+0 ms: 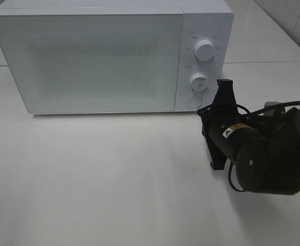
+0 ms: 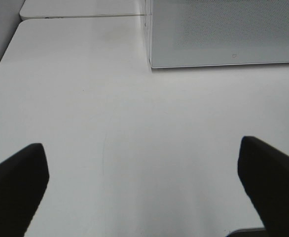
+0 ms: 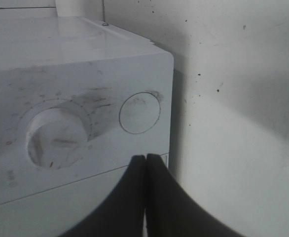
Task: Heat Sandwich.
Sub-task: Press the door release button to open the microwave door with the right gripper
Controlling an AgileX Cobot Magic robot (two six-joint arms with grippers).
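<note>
Microwave (image 1: pixel 88 56) at 12 o'clock of bench (image 1: pixel 104 179), frosted door (image 1: pixel 88 66) shut. Sandwich not in any view; whether inside microwave, cannot tell. Right arm (image 1: pixel 262 148) at 4 o'clock. Right jaws pressed fully together, holding nothing, tips near round button (image 1: pixel 193 101), at its 6 o'clock. Likely closed to form one blunt poker for door release. Left jaws spread wide, empty, fingers (image 2: pixel 16 182) over bench, likely ready for pickup.
</note>
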